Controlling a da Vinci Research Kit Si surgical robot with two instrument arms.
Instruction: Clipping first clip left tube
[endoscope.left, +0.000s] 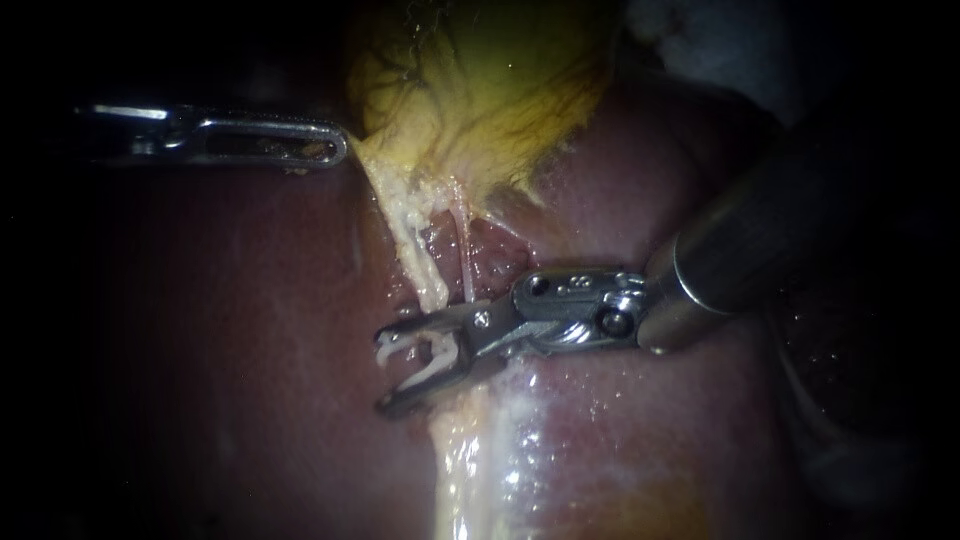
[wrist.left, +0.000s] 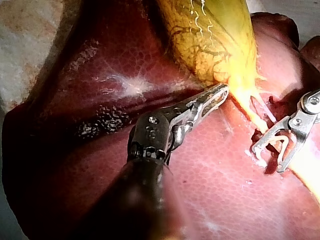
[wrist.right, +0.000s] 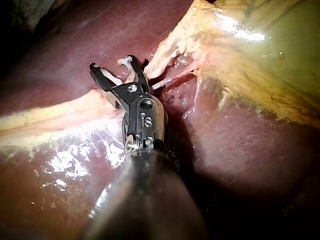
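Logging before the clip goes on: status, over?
Left instrument jaws shut on gallbladder edge. Right instrument jaws hold open clip at left tube, not yet closed. Nothing in the way.

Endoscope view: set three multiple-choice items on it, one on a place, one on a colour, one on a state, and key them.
1. The left instrument has its tip
A. at the edge of the gallbladder
B. on a gauze pad
C. inside a tray

2. The clip carried by the right instrument is
A. blue
B. white
C. black

3. The right instrument's jaws
A. lie flat together, empty
B. stand apart with the clip seated between them
C. are hidden behind tissue

Key:
1 A: the tip meets the yellow tissue's edge.
2 B: the clip shows white against the steel.
3 B: a gap shows between the jaws, with the clip spanning it.
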